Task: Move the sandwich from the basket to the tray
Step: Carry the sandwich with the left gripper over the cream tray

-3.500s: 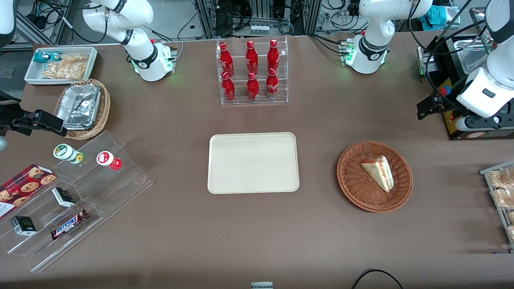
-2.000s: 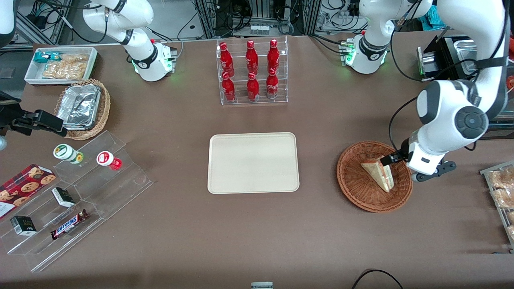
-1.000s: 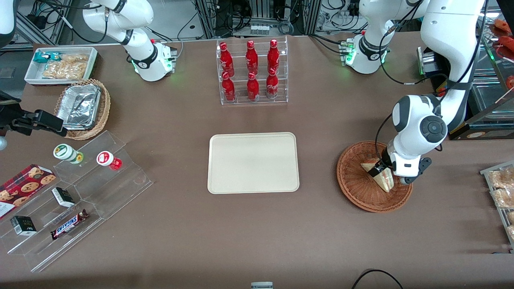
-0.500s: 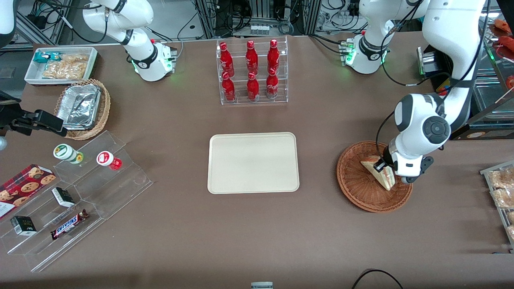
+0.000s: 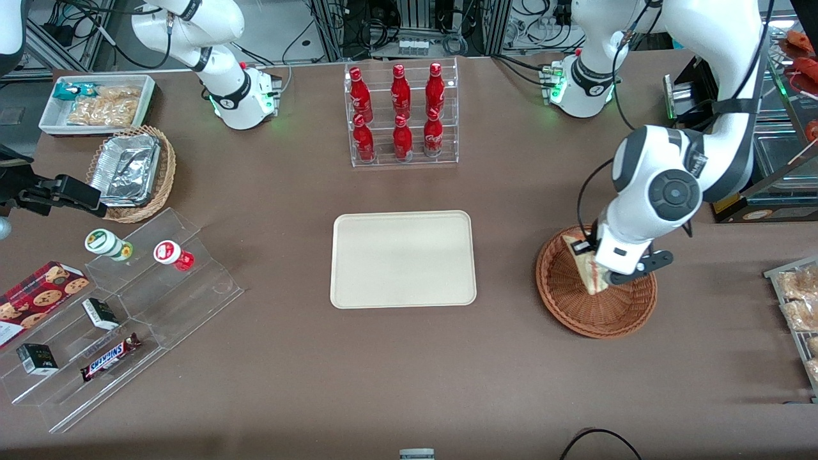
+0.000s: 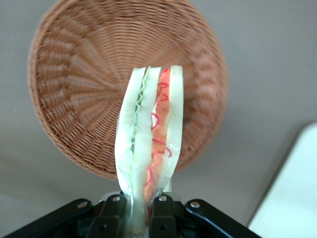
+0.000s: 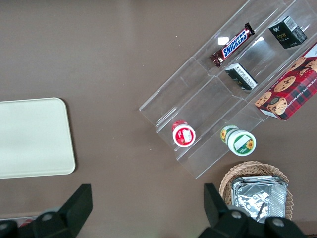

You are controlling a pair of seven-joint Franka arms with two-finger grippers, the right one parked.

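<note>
My left gripper [image 5: 591, 259] is shut on the sandwich [image 5: 588, 271], a wrapped white-bread wedge with red, orange and green filling. The wedge hangs lifted above the reddish-brown wicker basket [image 5: 623, 312]. In the left wrist view the sandwich [image 6: 148, 134] stands edge-on, pinched at its base by the gripper [image 6: 141, 210], with the basket [image 6: 74, 89] below it holding nothing. The cream tray [image 5: 403, 259] lies bare at the table's middle, toward the parked arm from the basket; a corner of the tray [image 6: 292, 198] shows in the wrist view.
A clear rack of red bottles [image 5: 401, 115] stands farther from the front camera than the tray. A clear stepped shelf with snacks [image 5: 121, 319], a tan basket of foil containers [image 5: 131, 172] and a white snack bin [image 5: 96, 102] sit toward the parked arm's end. Bagged pastries [image 5: 799, 306] lie at the working arm's edge.
The gripper came down to the basket, shut on the sandwich, and has now lifted it off the basket floor and shifted it slightly toward the tray.
</note>
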